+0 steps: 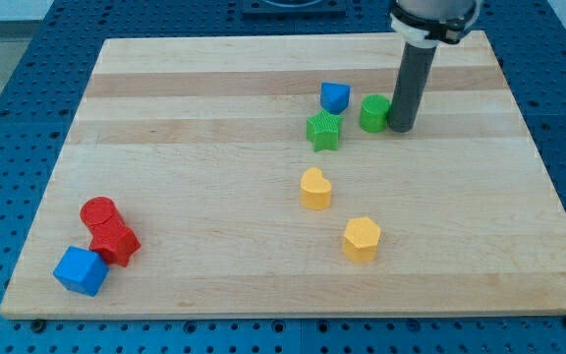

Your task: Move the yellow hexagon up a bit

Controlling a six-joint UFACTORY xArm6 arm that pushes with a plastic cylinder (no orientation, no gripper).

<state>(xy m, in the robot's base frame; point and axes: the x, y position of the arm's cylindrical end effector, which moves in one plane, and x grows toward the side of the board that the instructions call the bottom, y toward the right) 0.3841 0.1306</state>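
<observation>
One wooden board (214,88) on blue pegboard (8,88). No jaws, just a rod; my tip (401,128) touches the green cylinder (373,113) near the view's top right. Yellow hexagon (361,238) sits lower centre-right, below the yellow heart (314,188), well apart from my tip.

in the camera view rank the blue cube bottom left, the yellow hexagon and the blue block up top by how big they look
1. blue cube, largest, though it lies nearest the view's bottom, so nearness may inflate it.
2. yellow hexagon, a little smaller.
3. blue block, smallest, farthest up the board.
My tip touches none of them.
</observation>
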